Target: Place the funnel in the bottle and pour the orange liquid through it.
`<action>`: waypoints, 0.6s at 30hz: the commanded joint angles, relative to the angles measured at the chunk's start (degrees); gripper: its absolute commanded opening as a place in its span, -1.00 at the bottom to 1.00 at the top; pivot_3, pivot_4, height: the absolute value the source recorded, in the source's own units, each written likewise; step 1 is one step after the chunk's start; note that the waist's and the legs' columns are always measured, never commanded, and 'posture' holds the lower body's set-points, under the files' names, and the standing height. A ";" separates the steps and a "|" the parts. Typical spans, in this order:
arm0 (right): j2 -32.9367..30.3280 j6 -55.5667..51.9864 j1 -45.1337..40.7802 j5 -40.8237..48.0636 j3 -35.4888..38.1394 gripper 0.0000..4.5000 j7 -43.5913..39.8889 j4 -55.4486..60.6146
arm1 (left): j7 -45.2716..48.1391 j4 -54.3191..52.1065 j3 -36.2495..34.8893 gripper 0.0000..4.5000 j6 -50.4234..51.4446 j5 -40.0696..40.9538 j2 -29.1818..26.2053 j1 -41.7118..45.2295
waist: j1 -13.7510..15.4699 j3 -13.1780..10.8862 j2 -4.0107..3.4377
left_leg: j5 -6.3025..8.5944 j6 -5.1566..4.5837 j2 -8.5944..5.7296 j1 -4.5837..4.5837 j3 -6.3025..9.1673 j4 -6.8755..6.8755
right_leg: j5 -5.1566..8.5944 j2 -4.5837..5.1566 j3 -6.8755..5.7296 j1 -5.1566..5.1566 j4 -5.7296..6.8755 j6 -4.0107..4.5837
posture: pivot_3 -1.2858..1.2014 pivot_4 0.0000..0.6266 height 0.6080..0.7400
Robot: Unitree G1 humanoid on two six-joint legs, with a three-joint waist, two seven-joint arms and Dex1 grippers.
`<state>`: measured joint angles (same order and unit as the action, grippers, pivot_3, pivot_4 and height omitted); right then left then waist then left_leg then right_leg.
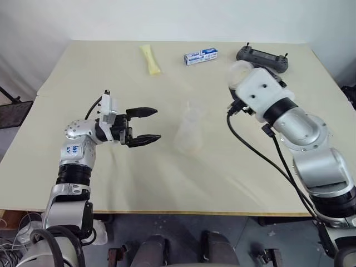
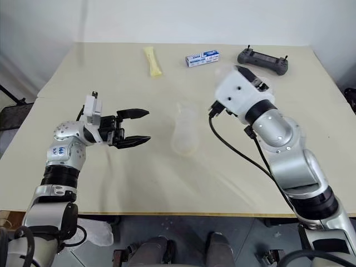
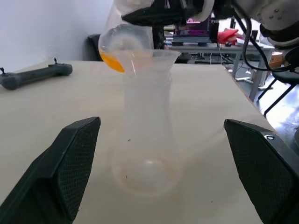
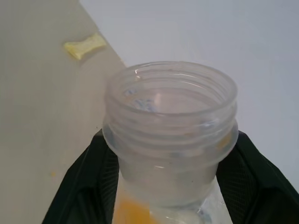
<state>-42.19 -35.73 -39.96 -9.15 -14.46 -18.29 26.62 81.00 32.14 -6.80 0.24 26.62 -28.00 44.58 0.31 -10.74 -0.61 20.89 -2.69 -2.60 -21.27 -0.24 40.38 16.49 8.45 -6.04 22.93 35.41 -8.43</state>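
Looking down from the head camera, the bottle (image 1: 189, 130) is a faint clear shape standing mid-table, hard to separate from the pale table (image 1: 67, 89), and the funnel on its neck cannot be made out from here. The left gripper (image 1: 146, 125) hangs just beside the bottle with its two black fingers spread wide and nothing between them. The right gripper (image 4: 163, 186) is hidden behind its own white wrist housing, beyond the bottle; a clear rounded rim peeks past the housing. At the far edge lie a yellow packet (image 1: 151, 59), a small blue-and-white box (image 1: 201, 56) and a dark controller (image 1: 262, 58). From the left wrist, the bottle stands upright and apart from both of that gripper's fingers (image 3: 65, 168); the funnel (image 3: 149, 60) sits in its neck, and the bottle looks empty. Above and behind the funnel's rim a clear cup (image 3: 122, 46) is held tilted, the orange liquid (image 3: 113, 61) pooled in its lower side. From the right wrist, that cup's threaded wide mouth fills the middle, clamped between the black fingers (image 4: 84, 186), with orange liquid low inside; the cup's base is cut off.
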 commanded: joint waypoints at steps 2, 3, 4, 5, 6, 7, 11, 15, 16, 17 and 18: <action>0.32 2.84 -4.08 -8.04 -3.53 0.09 -1.18 -0.10 | 0.45 -2.04 -1.78 1.00 0.09 2.08 0.10 -0.14 | -0.43 0.00 0.00 | 0.00 0.00 0.00 0.00 0.00 -0.04 | 0.00 0.00 0.00 0.02 -0.01 0.00 | 0.03 -0.52 1.00; 0.52 3.13 -4.72 -9.53 -4.45 0.09 -1.54 -0.54 | 0.32 -2.05 -2.10 1.00 0.30 2.42 0.28 -0.09 | -0.48 0.00 0.00 | 0.00 0.00 -0.01 0.00 -0.01 -0.06 | 0.00 0.00 0.00 0.04 0.00 0.00 | 0.03 -0.52 1.00; 0.19 4.01 -5.37 -11.62 -5.63 0.09 -2.12 -1.04 | 0.37 -2.12 -2.39 1.00 0.42 2.73 0.44 -0.08 | -0.51 0.00 0.00 | 0.00 0.00 -0.01 0.00 -0.02 -0.07 | 0.00 0.00 0.00 0.05 0.00 0.00 | 0.03 -0.52 1.00; -0.07 4.91 -5.73 -12.99 -6.35 0.09 -2.80 -1.42 | 0.47 -2.17 -2.49 1.00 0.45 2.72 0.44 -0.17 | -0.52 0.00 0.00 | 0.00 0.00 -0.01 -0.01 -0.02 -0.09 | 0.00 0.00 0.00 0.08 0.00 0.00 | 0.03 -0.52 1.00; -0.38 5.86 -6.06 -14.33 -7.08 0.09 -3.68 -1.76 | 0.59 -2.13 -2.50 1.00 0.45 2.65 0.38 -0.27 | -0.52 0.00 0.00 | 0.00 0.00 0.00 -0.02 -0.02 -0.10 | 0.00 0.00 0.00 0.10 0.00 0.00 | 0.03 -0.52 1.00; -0.65 6.68 -6.42 -15.80 -7.73 0.09 -4.50 -2.10 | 0.75 -2.07 -2.49 1.00 0.35 2.59 0.32 -0.38 | -0.53 0.00 0.00 | 0.00 0.00 -0.01 -0.02 -0.02 -0.12 | 0.00 0.00 0.00 0.11 0.00 0.00 | 0.03 -0.52 1.00; 0.13 9.42 -7.20 -20.06 -8.68 0.09 -6.66 -3.23 | 1.09 -1.91 -2.63 1.00 0.21 2.53 0.27 -0.68 | -0.53 0.00 0.01 | 0.00 0.00 -0.01 -0.02 -0.04 -0.15 | 0.00 0.00 0.00 0.13 0.00 0.00 | 0.03 -0.52 1.00; 0.35 13.09 -7.70 -23.54 -9.30 0.09 -8.68 -4.15 | 1.43 -1.94 -2.74 1.00 0.02 2.41 0.19 -1.32 | -0.55 0.00 0.01 | 0.00 0.01 -0.01 -0.03 -0.05 -0.17 | 0.00 0.00 0.00 0.16 0.00 0.00 | 0.03 -0.52 1.00; 0.26 14.28 -7.88 -24.55 -9.40 0.09 -9.14 -4.32 | 1.50 -1.89 -2.70 1.00 -0.09 2.27 0.09 -1.49 | -0.57 0.00 0.01 | 0.00 0.01 -0.01 -0.03 -0.06 -0.17 | 0.00 0.00 0.00 0.17 0.00 0.00 | 0.03 -0.52 1.00; 0.28 15.20 -7.88 -25.31 -9.30 0.09 -9.56 -4.39 | 1.51 -1.95 -2.67 1.00 -0.15 2.19 0.04 -1.65 | -0.57 0.00 0.01 | 0.00 0.01 -0.01 -0.03 -0.06 -0.18 | 0.00 0.00 0.01 0.18 0.00 0.00 | 0.03 -0.52 1.00; 0.45 15.87 -7.82 -25.89 -9.10 0.09 -9.98 -4.45 | 1.50 -2.04 -2.65 1.00 -0.15 2.19 0.03 -1.75 | -0.57 0.00 0.01 | 0.00 0.01 -0.01 -0.03 -0.07 -0.19 | 0.00 0.00 0.01 0.18 0.00 0.00 | 0.03 -0.52 1.00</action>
<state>-41.91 -21.59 -46.39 -33.16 -24.53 -27.94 21.19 82.10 31.96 -8.47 0.64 27.88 -27.46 43.12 -0.26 -10.74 -0.61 20.88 -2.69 -2.61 -21.30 -0.31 40.19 16.49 8.45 -6.04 23.12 35.41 -8.43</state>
